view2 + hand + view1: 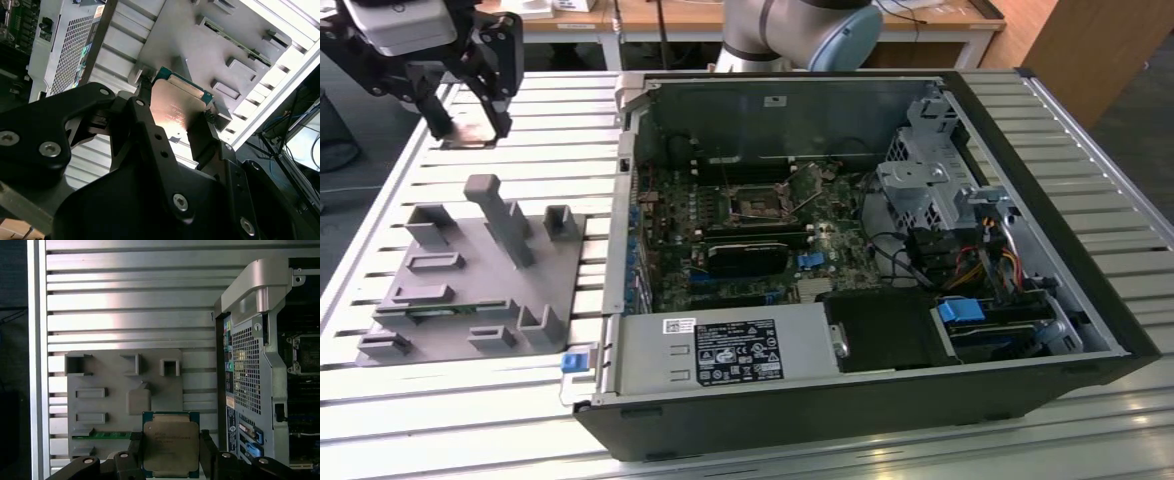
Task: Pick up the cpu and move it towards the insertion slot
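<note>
We are holding the cpu (171, 446) between the two black fingers (134, 455) of the gripper (470, 112), which are pressing on its opposite edges; in both wrist views the silver lid is facing the cameras with the green rim showing round it. We are judging it light, stiff and thin, with a smooth lid that would slip under a loose pinch and an underside too delicate to touch; the edges look to us the right place to be gripping. In the exterior view the arm is hanging raised above the slatted table (480, 420), over the grey holder tray (474, 280) and at the exterior view's left of the open computer case (1067, 300); the insertion slot (755, 201) is sitting well apart, inside on the motherboard.
</note>
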You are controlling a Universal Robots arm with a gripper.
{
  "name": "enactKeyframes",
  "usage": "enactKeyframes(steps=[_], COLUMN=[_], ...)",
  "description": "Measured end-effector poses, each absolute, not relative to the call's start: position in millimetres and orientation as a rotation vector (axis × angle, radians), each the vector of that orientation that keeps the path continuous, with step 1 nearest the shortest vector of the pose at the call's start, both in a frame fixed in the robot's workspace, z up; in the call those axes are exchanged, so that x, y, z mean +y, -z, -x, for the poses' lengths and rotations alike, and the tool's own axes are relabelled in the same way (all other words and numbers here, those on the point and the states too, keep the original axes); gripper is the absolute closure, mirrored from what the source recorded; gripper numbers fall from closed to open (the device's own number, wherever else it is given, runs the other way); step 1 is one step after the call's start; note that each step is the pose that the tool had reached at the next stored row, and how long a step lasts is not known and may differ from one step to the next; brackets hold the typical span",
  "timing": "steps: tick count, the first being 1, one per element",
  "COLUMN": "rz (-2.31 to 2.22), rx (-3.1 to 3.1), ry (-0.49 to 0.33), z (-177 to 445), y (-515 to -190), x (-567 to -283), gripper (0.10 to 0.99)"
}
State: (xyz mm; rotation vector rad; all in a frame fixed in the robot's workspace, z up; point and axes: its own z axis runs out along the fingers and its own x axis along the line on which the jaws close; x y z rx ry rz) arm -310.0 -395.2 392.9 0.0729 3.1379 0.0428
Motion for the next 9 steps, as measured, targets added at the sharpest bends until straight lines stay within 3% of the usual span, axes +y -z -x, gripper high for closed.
enactKeyframes(steps=[9], rz=[-0.073], rx=[3.138], ry=[-0.043], z=[301.8], y=[-392.8], x=[-394.9], gripper=[0.549])
